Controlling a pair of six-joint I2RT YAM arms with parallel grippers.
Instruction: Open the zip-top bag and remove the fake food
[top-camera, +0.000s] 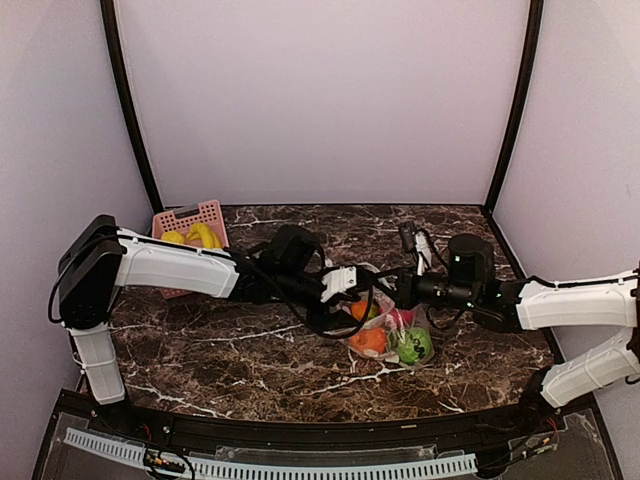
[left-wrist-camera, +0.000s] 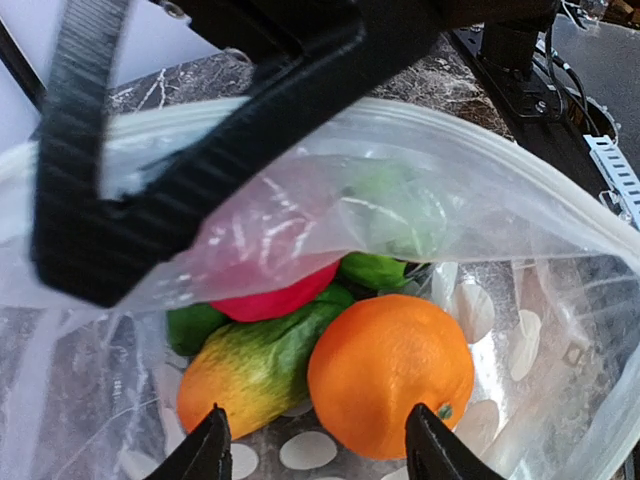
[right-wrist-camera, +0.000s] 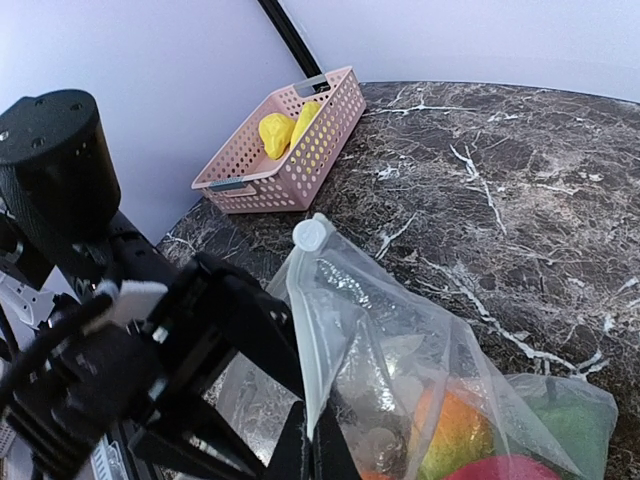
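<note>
The zip-top bag (top-camera: 385, 322) lies mid-table with its mouth held open. My right gripper (right-wrist-camera: 318, 450) is shut on the white zip strip (right-wrist-camera: 308, 320) and holds that edge up, below the slider (right-wrist-camera: 309, 234). My left gripper (left-wrist-camera: 318, 445) reaches inside the bag, jaws apart. Its right fingertip (left-wrist-camera: 428, 448) lies by the orange ball (left-wrist-camera: 390, 370); the left one is over a yellow-green piece (left-wrist-camera: 250, 370). A pink-red ball (left-wrist-camera: 275, 300) and green pieces (left-wrist-camera: 375, 270) lie behind, under folded plastic. From above, an orange ball (top-camera: 370, 340) and a green ball (top-camera: 415, 345) show through the bag.
A pink perforated basket (top-camera: 190, 215) stands at the back left with yellow toy pieces (top-camera: 203, 235) in it; the right wrist view shows the basket (right-wrist-camera: 290, 150) too. The left arm (right-wrist-camera: 200, 330) crowds the bag's mouth. Dark marble table (top-camera: 250, 350) lies all around.
</note>
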